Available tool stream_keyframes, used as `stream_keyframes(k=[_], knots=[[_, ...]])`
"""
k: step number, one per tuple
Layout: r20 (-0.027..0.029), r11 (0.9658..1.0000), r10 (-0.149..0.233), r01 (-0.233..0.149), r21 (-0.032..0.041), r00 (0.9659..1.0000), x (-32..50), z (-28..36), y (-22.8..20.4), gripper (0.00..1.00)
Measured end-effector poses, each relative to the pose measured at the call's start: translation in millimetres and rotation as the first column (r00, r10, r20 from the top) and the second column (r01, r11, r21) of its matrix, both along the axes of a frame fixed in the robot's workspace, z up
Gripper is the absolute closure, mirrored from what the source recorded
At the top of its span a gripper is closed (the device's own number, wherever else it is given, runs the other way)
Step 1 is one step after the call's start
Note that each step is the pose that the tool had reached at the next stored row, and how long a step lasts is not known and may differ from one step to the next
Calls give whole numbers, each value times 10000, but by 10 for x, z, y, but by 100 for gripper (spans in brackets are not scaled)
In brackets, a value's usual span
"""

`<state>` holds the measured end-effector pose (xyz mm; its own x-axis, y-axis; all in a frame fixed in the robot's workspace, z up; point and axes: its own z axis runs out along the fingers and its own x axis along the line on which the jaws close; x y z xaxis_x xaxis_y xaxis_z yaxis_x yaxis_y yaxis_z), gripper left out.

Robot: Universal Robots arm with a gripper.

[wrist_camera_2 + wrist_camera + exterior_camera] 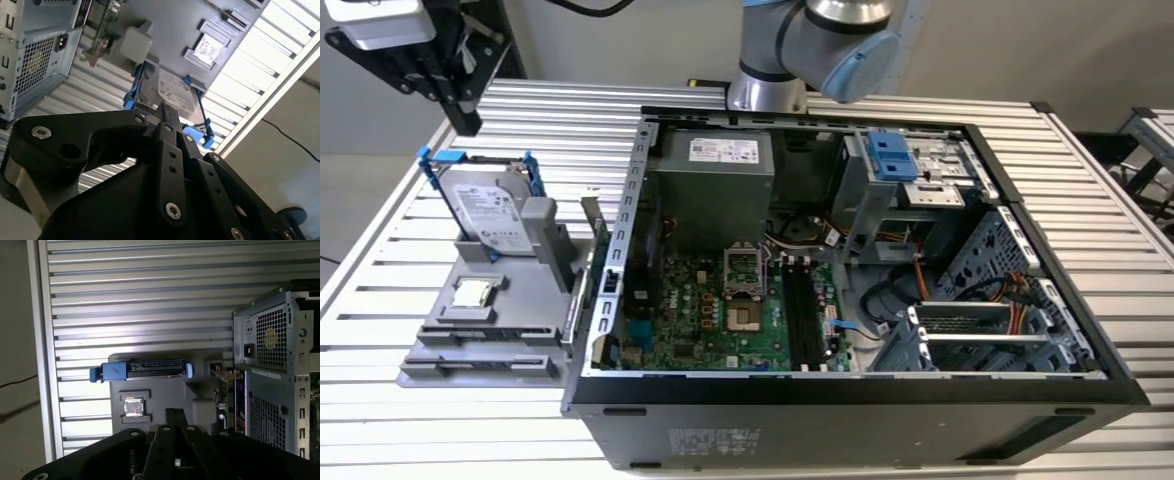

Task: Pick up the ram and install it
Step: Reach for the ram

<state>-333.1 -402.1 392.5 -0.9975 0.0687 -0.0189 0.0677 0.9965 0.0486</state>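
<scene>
The ram (594, 240) stands on edge as thin dark strips in the grey holder (480, 330), at the end away from the hard drive. Only the second wrist view shows part of it too, at the top. My gripper (460, 112) hangs high over the table at the exterior view's far left, behind the holder and well apart from the ram. Its black fingertips press together with nothing between them in the second wrist view (167, 111) and the first wrist view (174, 413).
An open computer case (854, 385) fills the table's middle, with the green motherboard and its long black memory slots (803, 320) exposed. The holder also carries a silver hard drive in a blue bracket (487, 205) and a small square processor chip (474, 292). The arm's base (767, 90) stands behind the case.
</scene>
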Motion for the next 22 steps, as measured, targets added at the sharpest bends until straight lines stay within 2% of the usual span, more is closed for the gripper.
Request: stream_keyframes(k=[6,8,22], knots=[[1,10000,0,0,1,10000,0,-2,-49,100],[0,10000,0,0,0,10000,0,-2,-87,100],[1,10000,0,0,1,10000,0,-4,-224,100]])
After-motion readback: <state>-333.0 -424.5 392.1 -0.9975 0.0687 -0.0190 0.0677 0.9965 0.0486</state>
